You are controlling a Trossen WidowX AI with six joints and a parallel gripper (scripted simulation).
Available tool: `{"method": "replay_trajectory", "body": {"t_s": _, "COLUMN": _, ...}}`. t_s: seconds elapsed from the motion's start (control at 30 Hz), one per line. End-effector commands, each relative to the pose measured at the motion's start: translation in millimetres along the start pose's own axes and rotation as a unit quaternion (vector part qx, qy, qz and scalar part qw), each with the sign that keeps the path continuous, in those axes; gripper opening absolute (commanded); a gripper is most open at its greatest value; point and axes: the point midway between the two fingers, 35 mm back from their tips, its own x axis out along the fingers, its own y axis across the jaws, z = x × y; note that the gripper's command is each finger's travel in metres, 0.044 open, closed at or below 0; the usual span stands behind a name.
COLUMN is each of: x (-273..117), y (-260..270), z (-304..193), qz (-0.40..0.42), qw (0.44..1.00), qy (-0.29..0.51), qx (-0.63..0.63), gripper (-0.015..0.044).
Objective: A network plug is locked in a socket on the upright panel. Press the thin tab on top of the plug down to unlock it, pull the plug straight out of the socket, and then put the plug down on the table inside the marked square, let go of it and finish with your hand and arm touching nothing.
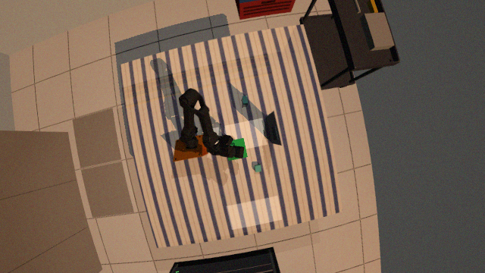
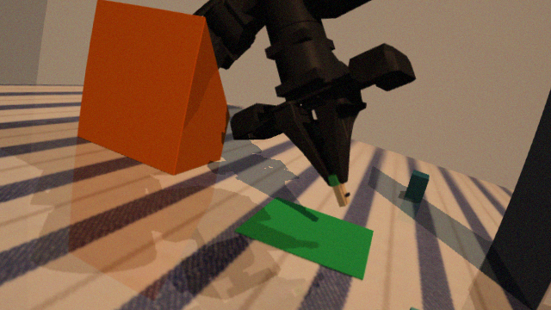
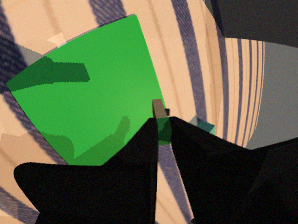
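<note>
My gripper (image 1: 241,152) (image 2: 337,182) (image 3: 162,123) is shut on the plug and points steeply down. The plug (image 2: 341,196) (image 3: 158,108) has a tan body and a small dark piece on its side; its green part sits between the fingertips. It hangs in the air above the table, out of the socket. The marked square (image 1: 239,142) (image 2: 340,256) (image 3: 107,52) is flat and green; in the wrist view the plug tip appears over its right edge. The upright panel (image 1: 272,129) (image 2: 525,232) (image 3: 260,20) is dark and stands away from the gripper. Its socket is not visible.
A teal block (image 1: 245,100) (image 2: 417,187) stands beyond the square. Another teal block (image 1: 258,167) stands on the side away from it. An orange block (image 1: 183,152) (image 2: 138,86) is beside the arm's base. A dark shelf (image 1: 327,49) stands past the table corner.
</note>
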Motion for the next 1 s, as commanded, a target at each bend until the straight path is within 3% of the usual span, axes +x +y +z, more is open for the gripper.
{"method": "replay_trajectory", "body": {"t_s": 0.0, "x": 3, "y": 7, "z": -1, "qz": 0.005, "qw": 1.0, "qy": 0.002, "qx": 0.006, "gripper": 0.0}}
{"method": "replay_trajectory", "body": {"t_s": 0.97, "x": 23, "y": 24, "z": 1, "qz": 0.004, "qw": 1.0, "qy": 0.0, "qx": 0.007, "gripper": 0.0}}
